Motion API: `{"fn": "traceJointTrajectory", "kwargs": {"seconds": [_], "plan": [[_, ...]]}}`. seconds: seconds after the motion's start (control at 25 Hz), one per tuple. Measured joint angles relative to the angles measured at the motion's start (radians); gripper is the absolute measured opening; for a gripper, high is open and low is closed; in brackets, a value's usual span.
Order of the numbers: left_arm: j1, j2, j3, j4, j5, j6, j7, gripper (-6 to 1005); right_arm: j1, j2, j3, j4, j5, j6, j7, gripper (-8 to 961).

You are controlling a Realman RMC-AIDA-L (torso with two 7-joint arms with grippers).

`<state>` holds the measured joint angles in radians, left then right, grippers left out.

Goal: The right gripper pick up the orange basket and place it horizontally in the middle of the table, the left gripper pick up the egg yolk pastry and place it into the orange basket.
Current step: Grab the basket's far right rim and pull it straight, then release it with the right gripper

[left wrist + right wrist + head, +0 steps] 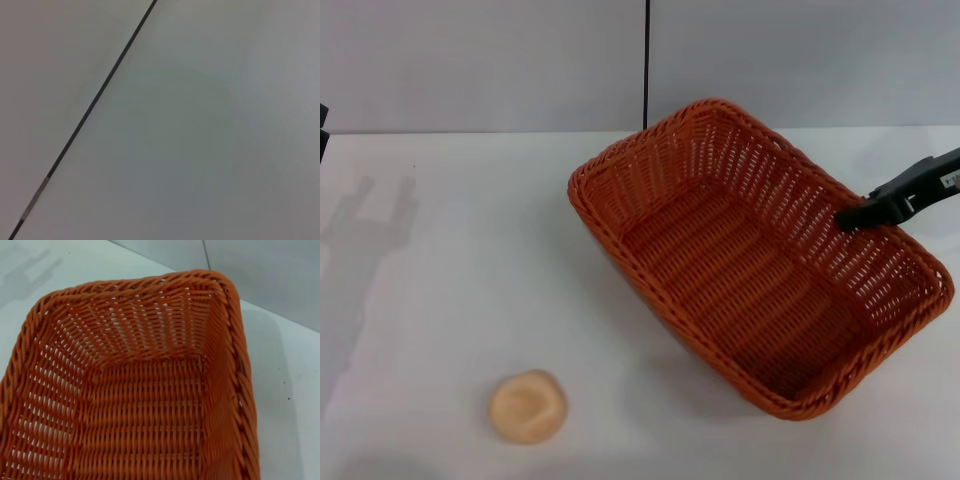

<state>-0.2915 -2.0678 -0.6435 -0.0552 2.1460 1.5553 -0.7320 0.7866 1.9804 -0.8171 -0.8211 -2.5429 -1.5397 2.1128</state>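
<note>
The orange basket (pixel 760 260) lies diagonally across the middle-right of the table (pixel 450 260), open side up. It rests on the surface. My right gripper (pixel 847 217) reaches in from the right edge and is shut on the basket's right long rim. The right wrist view looks down into the empty basket (pixel 145 405). The egg yolk pastry (pixel 528 405) sits alone on the table near the front left, well apart from the basket. Only a black sliver of my left arm (pixel 323 130) shows at the far left edge.
A grey wall (pixel 480 60) with a thin dark vertical seam (pixel 646 60) rises behind the table. The left wrist view shows only that wall (pixel 210 125) and its seam. A shadow of the left arm falls on the table's left side.
</note>
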Motion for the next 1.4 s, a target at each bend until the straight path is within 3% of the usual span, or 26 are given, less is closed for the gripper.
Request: {"fn": "traceJointTrajectory", "kwargs": {"seconds": [0.6,1.2,1.4], "plan": [[0.006,0.002,0.008,-0.011,0.0,0.0,0.0,593,-0.084,-0.022,0.016,-0.084,0.16,-0.07,-0.027,171],[0.002,0.002,0.013,-0.011,0.0,0.001,-0.006,594,-0.168,-0.069,0.175,-0.209,0.325,-0.163,-0.081,169],[-0.002,0.002,0.013,-0.011,0.0,0.0,-0.006,594,-0.178,-0.099,0.189,-0.215,0.421,-0.2,-0.106,174]]}}
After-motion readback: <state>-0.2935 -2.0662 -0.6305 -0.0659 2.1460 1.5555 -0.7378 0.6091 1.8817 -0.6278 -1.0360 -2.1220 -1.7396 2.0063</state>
